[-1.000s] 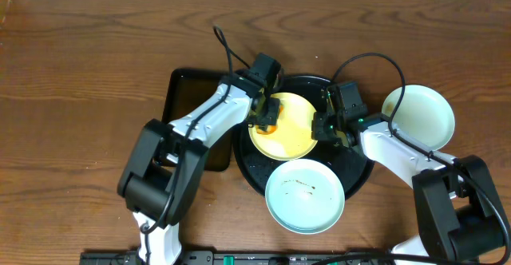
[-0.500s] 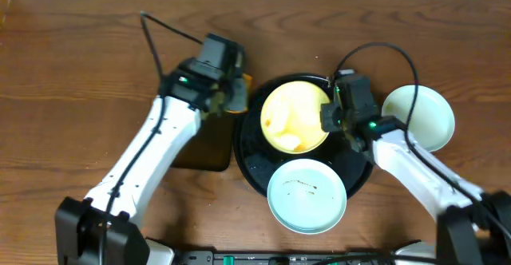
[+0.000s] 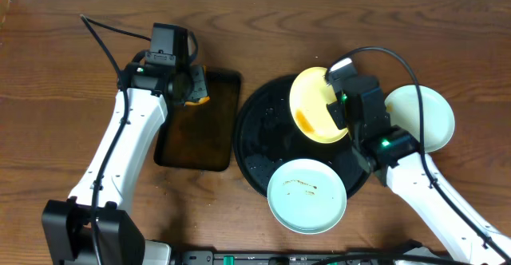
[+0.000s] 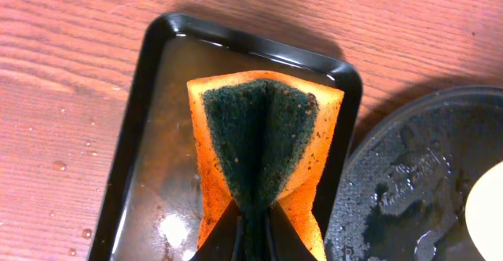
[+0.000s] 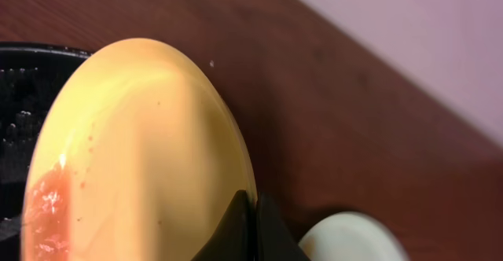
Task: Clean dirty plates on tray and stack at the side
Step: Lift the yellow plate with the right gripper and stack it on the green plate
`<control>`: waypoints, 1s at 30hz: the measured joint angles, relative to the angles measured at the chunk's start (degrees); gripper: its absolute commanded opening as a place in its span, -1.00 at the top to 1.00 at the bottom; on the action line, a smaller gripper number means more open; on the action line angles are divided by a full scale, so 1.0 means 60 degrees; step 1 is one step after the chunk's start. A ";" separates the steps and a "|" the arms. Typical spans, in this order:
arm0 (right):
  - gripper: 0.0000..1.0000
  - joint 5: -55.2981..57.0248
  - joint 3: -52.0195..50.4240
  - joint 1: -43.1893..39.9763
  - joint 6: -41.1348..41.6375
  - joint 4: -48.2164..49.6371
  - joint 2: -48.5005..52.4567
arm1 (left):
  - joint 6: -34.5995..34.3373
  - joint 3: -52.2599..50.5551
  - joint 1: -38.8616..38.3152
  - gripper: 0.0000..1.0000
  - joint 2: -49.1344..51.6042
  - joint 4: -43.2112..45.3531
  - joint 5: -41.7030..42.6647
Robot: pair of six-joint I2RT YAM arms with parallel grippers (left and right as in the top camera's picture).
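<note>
My right gripper (image 3: 337, 105) is shut on the rim of the pale yellow plate (image 3: 315, 105) and holds it tilted above the black round tray (image 3: 259, 133); an orange smear shows on its lower part (image 5: 47, 206). My left gripper (image 3: 194, 89) is shut on a folded orange and green sponge (image 4: 259, 147) over the rectangular dark tray (image 3: 200, 129). A mint plate with brown streaks (image 3: 306, 195) lies on the round tray's front. Another mint plate (image 3: 423, 117) lies on the table at the right.
The rectangular tray (image 4: 149, 135) holds brownish water and sits left of the round tray (image 4: 416, 182), which is wet. Bare wooden table (image 3: 72, 137) lies to the left and along the back.
My left arm carried the sponge left from the yellow plate to over the rectangular tray. My right gripper lifted and tilted the yellow plate toward the right.
</note>
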 measured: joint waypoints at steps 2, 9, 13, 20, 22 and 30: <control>0.98 0.0350 0.0000 0.0321 -0.0499 0.0200 -0.0113 | -0.0044 0.0000 0.0073 0.85 0.0000 0.0000 0.0000; 0.98 0.1960 0.0000 0.1953 -0.2259 0.0834 -0.0193 | -0.0055 0.0000 0.0117 0.85 0.0000 -0.0004 0.0000; 0.98 0.2605 0.0000 0.2463 -0.2728 0.0925 -0.0189 | -0.0055 0.0000 0.0117 0.85 0.0000 -0.0004 0.0000; 0.98 0.3140 0.0000 0.2492 -0.3002 0.1155 -0.0193 | -0.0055 0.0000 0.0117 0.85 0.0000 -0.0004 0.0000; 0.98 0.3359 0.0000 0.2492 -0.3045 0.1381 -0.0189 | -0.0055 0.0000 0.0117 0.85 0.0000 -0.0007 0.0000; 0.98 0.4058 0.0000 0.2011 -0.1931 0.1326 -0.0197 | -0.0055 0.0000 0.0117 0.85 0.0000 -0.0022 0.0000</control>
